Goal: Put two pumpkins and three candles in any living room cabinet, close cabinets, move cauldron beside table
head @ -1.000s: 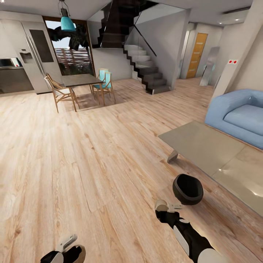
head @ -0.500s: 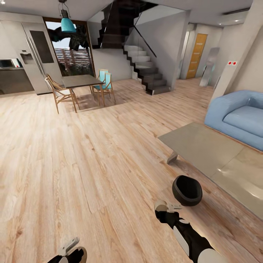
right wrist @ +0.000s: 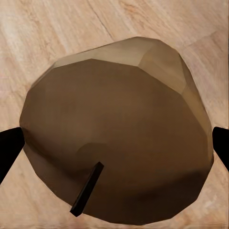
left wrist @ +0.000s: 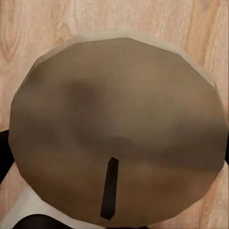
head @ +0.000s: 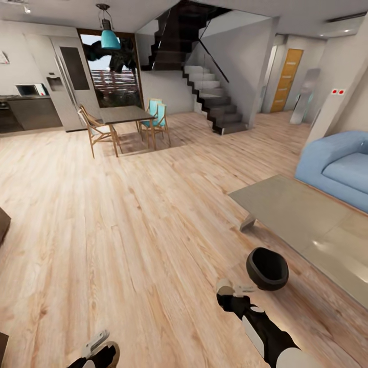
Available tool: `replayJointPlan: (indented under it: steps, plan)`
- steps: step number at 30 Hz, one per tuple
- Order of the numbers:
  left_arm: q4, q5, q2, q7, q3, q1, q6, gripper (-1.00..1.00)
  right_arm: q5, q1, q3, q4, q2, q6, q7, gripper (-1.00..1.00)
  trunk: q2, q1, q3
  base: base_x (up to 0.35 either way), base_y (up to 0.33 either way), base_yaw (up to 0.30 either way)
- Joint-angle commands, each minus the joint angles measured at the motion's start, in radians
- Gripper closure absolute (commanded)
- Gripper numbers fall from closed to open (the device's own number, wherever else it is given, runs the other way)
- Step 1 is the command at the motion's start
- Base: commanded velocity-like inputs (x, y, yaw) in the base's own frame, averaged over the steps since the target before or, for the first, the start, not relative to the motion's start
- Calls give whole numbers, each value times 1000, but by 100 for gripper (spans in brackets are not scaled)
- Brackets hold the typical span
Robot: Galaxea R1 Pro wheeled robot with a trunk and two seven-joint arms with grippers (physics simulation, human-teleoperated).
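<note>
A beige candle (left wrist: 119,124) with a dark wick looms close in the left wrist view, and black fingers (left wrist: 4,155) press its sides. Another tan candle (right wrist: 119,143) sits between the right gripper's dark fingers (right wrist: 8,150). In the head view my left gripper (head: 97,345) is low at the bottom edge and my right gripper (head: 232,289) hovers over the floor, each shut on its candle. The black cauldron (head: 267,268) stands on the floor just beyond the right gripper, beside the grey table (head: 301,214). No pumpkins are in view.
A blue sofa (head: 340,166) stands behind the table at the right. Far back are a dining table with chairs (head: 125,120), a staircase (head: 209,97) and a fridge (head: 71,82). Dark-brown edges (head: 2,222) cut in at the left border. Wood floor spreads ahead.
The whole picture has shifted right, so the camera has turned left; dark-brown edges now show at the left border. Both grippers still hold their candles.
</note>
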Motion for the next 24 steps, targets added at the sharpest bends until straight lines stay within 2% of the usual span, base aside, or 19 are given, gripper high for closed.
replayJointPlan:
  steps: [1, 5, 10, 13, 18, 21, 24]
  plan:
    - [-2, 4, 1, 9, -8, 0, 0, 100, -10, 0, 3, -1, -1, 5, -1, 100, 7, -5, 2, -322, 0, 265]
    - [-2, -17, 1, 9, -8, 0, -3, 100, -10, 0, 3, 0, -1, 5, -4, 100, 7, -5, 3, -225, 0, 269]
    - [-2, -28, 2, 9, -13, 1, -5, 100, -10, 0, 3, 2, 1, 5, -7, 100, 7, -5, 3, -34, -16, 272]
    - [-2, -31, 1, 9, -15, 1, -5, 100, -10, 0, 3, 3, 1, 5, -7, 100, 7, -5, 3, 13, -198, 272]
    - [-2, -32, 1, 9, -20, 1, -6, 100, -9, 0, 3, 3, 1, 5, -8, 100, 7, -5, 3, 140, -258, 272]
    - [-2, -31, 1, 9, -44, 1, -16, 100, -8, 0, 3, 3, 1, 5, -9, 100, 7, -5, 3, 257, -211, 272]
    - [-2, -29, 1, 9, -53, 1, -37, 100, -8, 0, 3, 3, 1, 5, -9, 100, 7, -5, 3, 295, -159, 272]
